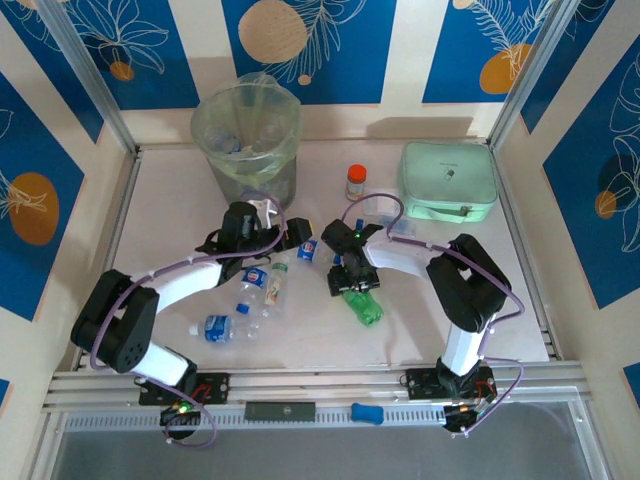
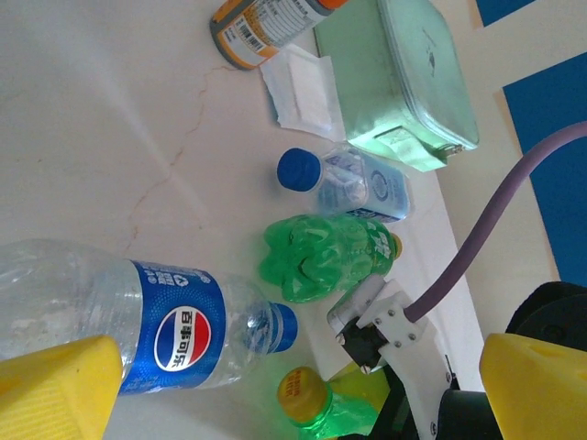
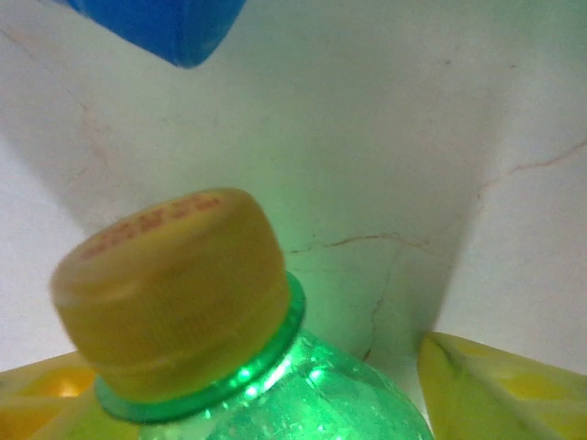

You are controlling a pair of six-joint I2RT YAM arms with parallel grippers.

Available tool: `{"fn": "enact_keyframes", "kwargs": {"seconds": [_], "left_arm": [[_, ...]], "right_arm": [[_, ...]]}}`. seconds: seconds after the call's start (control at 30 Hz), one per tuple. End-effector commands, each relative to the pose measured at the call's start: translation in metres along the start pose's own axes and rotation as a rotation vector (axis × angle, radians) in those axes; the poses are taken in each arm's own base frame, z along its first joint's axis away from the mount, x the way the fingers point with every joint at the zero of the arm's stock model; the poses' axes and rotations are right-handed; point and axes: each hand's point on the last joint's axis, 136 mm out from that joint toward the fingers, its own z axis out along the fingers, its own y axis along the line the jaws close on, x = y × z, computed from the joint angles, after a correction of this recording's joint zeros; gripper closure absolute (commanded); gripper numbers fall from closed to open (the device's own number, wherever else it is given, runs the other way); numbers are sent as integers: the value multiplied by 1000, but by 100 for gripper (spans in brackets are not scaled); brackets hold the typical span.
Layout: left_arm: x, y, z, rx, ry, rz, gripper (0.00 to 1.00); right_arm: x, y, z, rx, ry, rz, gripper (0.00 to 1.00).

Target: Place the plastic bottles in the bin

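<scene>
Yellow cap [image 3: 174, 275] sits closest, on a green bottle [image 1: 364, 307] lying on the table [image 1: 450, 310], well short of the bin [image 1: 215, 150]. Right gripper [image 1: 352, 280] straddles its shoulder; pinching or not, I cannot tell. Left gripper [image 2: 293, 376] spread wide, holding nothing. My worry: the tapered shoulder squirts out as the fingers press, or the bottle rolls. Long axis diagonal: cap far-left, base near-right.

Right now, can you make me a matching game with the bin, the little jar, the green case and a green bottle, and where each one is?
Things:
1. bin
2. orange-capped jar
3. mint-green case
4. green bottle with yellow cap

Places:
A. at the back, right
B. lying down in the middle
C. at the back, left
D. standing between bin and case

Pairs: 1-C, 2-D, 3-A, 4-B
</scene>
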Motion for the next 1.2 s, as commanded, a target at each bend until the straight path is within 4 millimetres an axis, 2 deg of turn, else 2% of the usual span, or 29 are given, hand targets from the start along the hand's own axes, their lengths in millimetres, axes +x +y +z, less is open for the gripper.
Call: {"fn": "enact_keyframes", "kwargs": {"seconds": [0.0,0.2,0.4,0.57,0.67,0.8,0.97,1.17], "left_arm": [[-10,-15,-7,-4,-31,64,1],[-8,-21,-9,2,-26,100,0],[-2,-33,-6,26,-12,145,1],[10,-55,1,96,2,188,1],[22,-72,8,156,19,210,1],[43,-100,20,257,59,230,1],[68,-122,36,324,115,245,1],[91,-136,55,372,190,238,1]], "right_arm": [[-1,3,-4,7,5,-10,32],[-12,10,-21,-87,-42,26,43],[-34,8,-57,-276,-135,152,48],[-59,-8,-99,-466,-272,318,48],[-71,-25,-118,-542,-362,422,49],[-84,-37,-138,-611,-462,514,49],[-87,-35,-149,-688,-495,555,50],[-82,-35,-143,-694,-477,574,50]]}}
